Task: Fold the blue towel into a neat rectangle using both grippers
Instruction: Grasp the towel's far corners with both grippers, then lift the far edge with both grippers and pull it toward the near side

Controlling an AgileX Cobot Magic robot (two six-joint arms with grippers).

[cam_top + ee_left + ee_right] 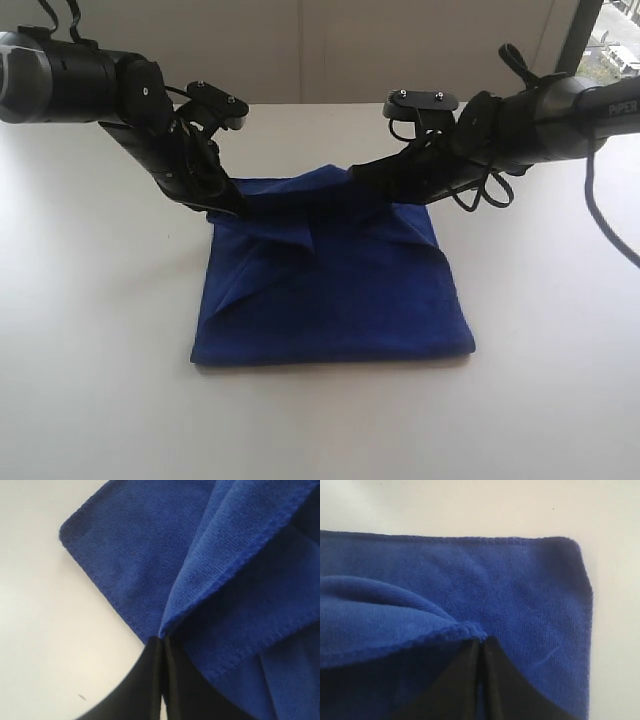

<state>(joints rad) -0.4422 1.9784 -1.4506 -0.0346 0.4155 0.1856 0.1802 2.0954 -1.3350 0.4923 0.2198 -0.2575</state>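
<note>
Left hand and right hand pinch blue towel on table.

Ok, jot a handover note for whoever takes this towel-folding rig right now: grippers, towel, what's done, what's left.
Left gripper: jaws shut on a hem of the blue towel.
Right gripper: jaws shut on a hem too.
Towel: on the white table, pinched edge lifted and creased, a flat layer beneath.
Done: both grips taken.
To do: likely carry the pinched edge over, release, check it is a neat rectangle.
</note>
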